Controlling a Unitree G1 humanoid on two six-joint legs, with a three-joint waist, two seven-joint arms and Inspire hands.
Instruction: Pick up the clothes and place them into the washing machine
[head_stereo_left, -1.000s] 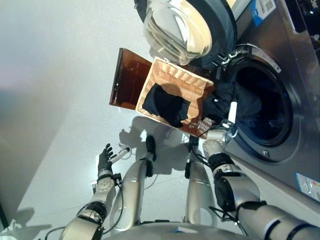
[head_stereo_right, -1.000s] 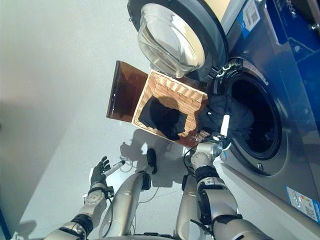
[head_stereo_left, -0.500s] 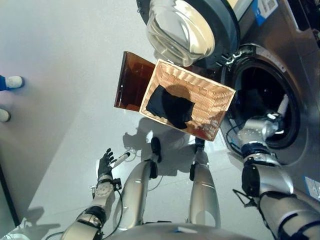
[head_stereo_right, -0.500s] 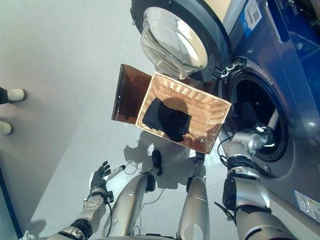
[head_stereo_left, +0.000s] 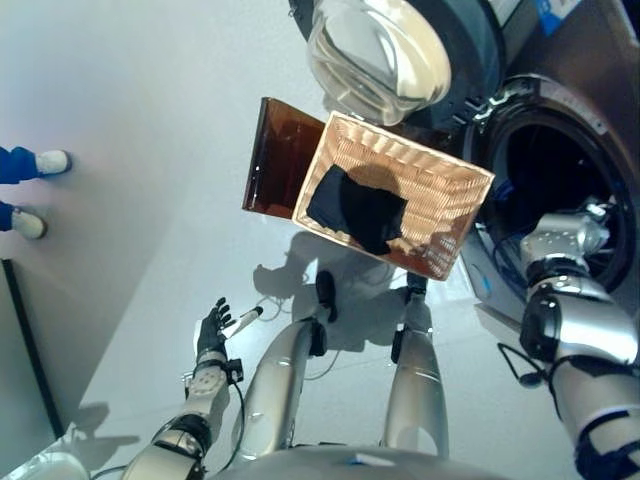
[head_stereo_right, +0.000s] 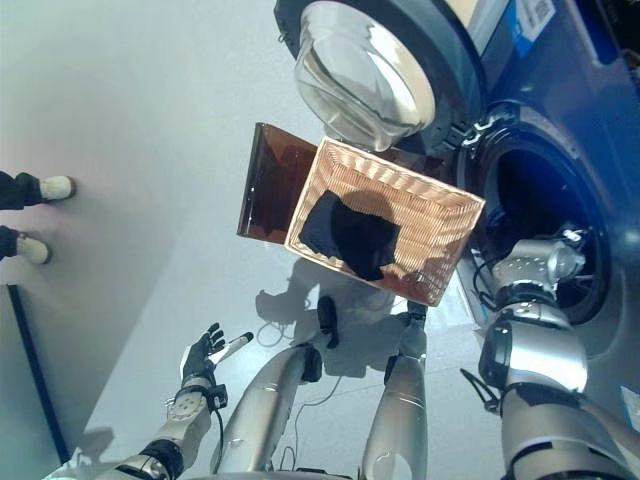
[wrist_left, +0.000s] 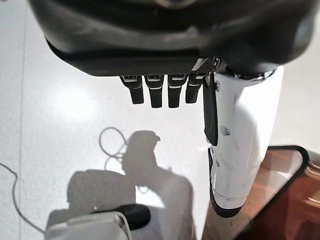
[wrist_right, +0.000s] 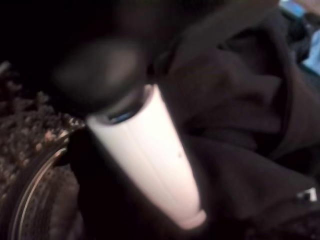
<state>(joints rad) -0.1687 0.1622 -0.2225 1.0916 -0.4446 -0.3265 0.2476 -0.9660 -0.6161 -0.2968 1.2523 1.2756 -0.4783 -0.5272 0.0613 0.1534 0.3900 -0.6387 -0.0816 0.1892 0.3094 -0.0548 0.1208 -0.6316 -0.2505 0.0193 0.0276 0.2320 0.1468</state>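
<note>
A black garment (head_stereo_left: 365, 210) lies in the wicker basket (head_stereo_left: 445, 185) in front of the washing machine (head_stereo_right: 590, 110), whose round door (head_stereo_left: 375, 55) stands open. My right arm reaches into the dark drum (head_stereo_left: 540, 165), and the eye views hide the hand inside it. In the right wrist view my right hand (wrist_right: 150, 150) shows only its white thumb, lying against a dark garment (wrist_right: 240, 125) inside the drum. My left hand (head_stereo_left: 212, 325) hangs open low on the left above the floor, holding nothing.
A brown stand under the basket sticks out on its left side. A person's shoes (head_stereo_left: 45, 160) show at the far left edge. The grey floor (head_stereo_left: 150, 120) stretches between them and the basket.
My right arm has carried the dark garment from the drum's mouth deeper inside; it no longer hangs at the rim. The camera has shifted, and a person's shoes have come into view.
</note>
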